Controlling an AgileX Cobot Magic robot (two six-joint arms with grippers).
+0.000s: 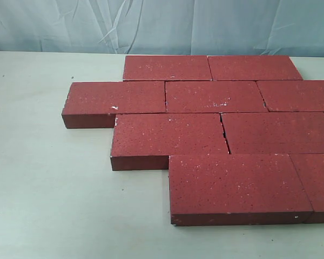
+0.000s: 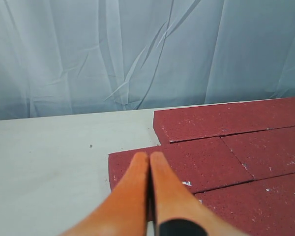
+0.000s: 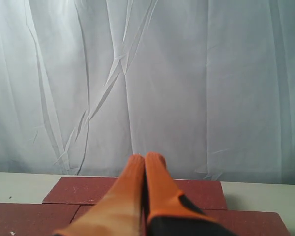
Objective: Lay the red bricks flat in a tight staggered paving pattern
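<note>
My left gripper (image 2: 148, 155): both orange fingers (image 2: 130, 191) are pressed together with nothing between them; the tips show against the outer end of the 2nd row's left brick (image 2: 196, 162), and I cannot tell whether they touch it
My right gripper (image 3: 144, 157): both orange fingers (image 3: 123, 196) are pressed together and empty; the gripper is held above the bricks and points toward the cloth
Red bricks (image 1: 232, 183): 9 show in the exterior view, all lying flat on the table in 4 rows, with long sides against long sides
Far row (image 1: 194, 68): 2 bricks lie end to end, close to the cloth
2nd row (image 1: 200, 97): 3 bricks; the left one juts out past every other row and has a small white chip on its near edge, and the right one runs off the frame
3rd row (image 1: 205, 132): 2 bricks, with a thin dark crack showing at the joint between them
Near row (image 1: 252, 183): 2 bricks, the right one cut off by the frame edge
Stagger: each row's joints sit offset from the joints of the row beside it, and from the 2nd row on the left ends step in toward the near side
Table (image 1: 54, 205): pale and matt
Cloth (image 1: 70, 24): pale blue and creased, hanging behind the table
</note>
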